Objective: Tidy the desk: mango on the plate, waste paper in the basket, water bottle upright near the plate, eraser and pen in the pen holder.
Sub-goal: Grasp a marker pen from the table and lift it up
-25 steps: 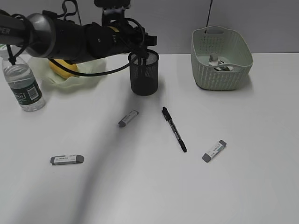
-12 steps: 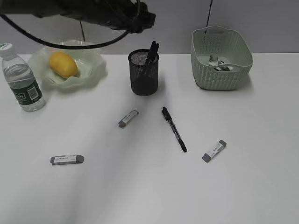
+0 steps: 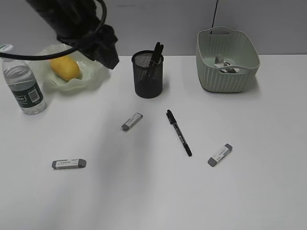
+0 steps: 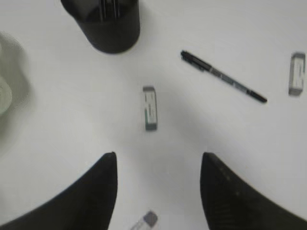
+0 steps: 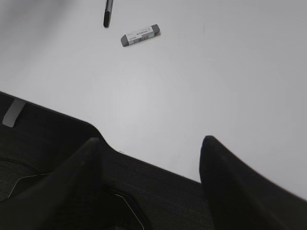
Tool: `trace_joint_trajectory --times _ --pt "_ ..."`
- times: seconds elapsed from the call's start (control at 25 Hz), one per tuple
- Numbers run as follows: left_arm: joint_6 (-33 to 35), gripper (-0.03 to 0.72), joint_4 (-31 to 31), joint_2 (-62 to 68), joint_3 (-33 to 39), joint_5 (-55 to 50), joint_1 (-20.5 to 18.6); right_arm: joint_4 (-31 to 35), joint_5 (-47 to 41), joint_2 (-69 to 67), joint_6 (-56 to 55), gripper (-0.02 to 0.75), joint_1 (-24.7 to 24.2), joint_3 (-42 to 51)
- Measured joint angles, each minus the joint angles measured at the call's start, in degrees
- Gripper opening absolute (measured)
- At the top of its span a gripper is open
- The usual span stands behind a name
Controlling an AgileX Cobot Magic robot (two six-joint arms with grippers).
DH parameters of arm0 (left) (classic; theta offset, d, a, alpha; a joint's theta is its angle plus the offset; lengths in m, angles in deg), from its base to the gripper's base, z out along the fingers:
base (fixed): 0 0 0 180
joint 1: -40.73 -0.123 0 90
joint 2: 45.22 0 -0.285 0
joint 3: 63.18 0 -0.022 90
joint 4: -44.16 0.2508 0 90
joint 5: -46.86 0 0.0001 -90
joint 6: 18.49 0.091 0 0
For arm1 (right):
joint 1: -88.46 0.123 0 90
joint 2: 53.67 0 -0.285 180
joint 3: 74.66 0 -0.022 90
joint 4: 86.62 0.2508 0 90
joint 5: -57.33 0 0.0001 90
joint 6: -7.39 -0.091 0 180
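Observation:
The mango (image 3: 64, 67) lies in the plate (image 3: 93, 79), and the water bottle (image 3: 24, 86) stands upright to its left. Two pens stand in the pen holder (image 3: 147, 74); another pen (image 3: 178, 132) lies on the desk (image 3: 144, 191). Three erasers (image 3: 132, 121) (image 3: 69, 164) (image 3: 220, 155) lie loose. The waste paper (image 3: 224, 64) sits in the basket (image 3: 228, 76). My left gripper (image 3: 109, 56) (image 4: 158, 160) hangs open and empty, high over the middle eraser (image 4: 150, 108). My right gripper (image 5: 151, 143) is open and empty at the desk's front edge.
The left wrist view shows the pen holder (image 4: 112, 24) at the top, the loose pen (image 4: 223, 76) and one eraser (image 4: 297, 73) at the right, and another eraser (image 4: 148, 220) low down. The right wrist view shows an eraser (image 5: 140, 35) and a pen tip (image 5: 108, 14) far ahead.
My left arm has left the pen holder, lifted and swung left toward the plate, jaws wider. Two pens now stand in the holder. The right arm has not moved.

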Motion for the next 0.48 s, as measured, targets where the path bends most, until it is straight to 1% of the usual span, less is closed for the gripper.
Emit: trace_joint_trajectory --times 0.16,0.28,0.36,0.48 --pt "-2.5 0.424 3.56 -2.13 0.0 -10.44 -0.04 0.0 0.0 0.0 0.0 0.503 0.0 0.0" --pt "-3.8 0.424 5.76 -3.0 -0.05 -13.94 -0.82 0.0 0.0 0.0 0.0 0.503 0.0 0.0" --pt "-4.14 0.424 6.36 -3.54 0.0 -14.44 -2.17 0.0 0.0 0.0 0.0 0.502 0.0 0.0" --pt "-4.38 0.424 6.42 -4.98 2.0 -14.42 -5.46 0.0 0.0 0.0 0.0 0.502 0.0 0.0"
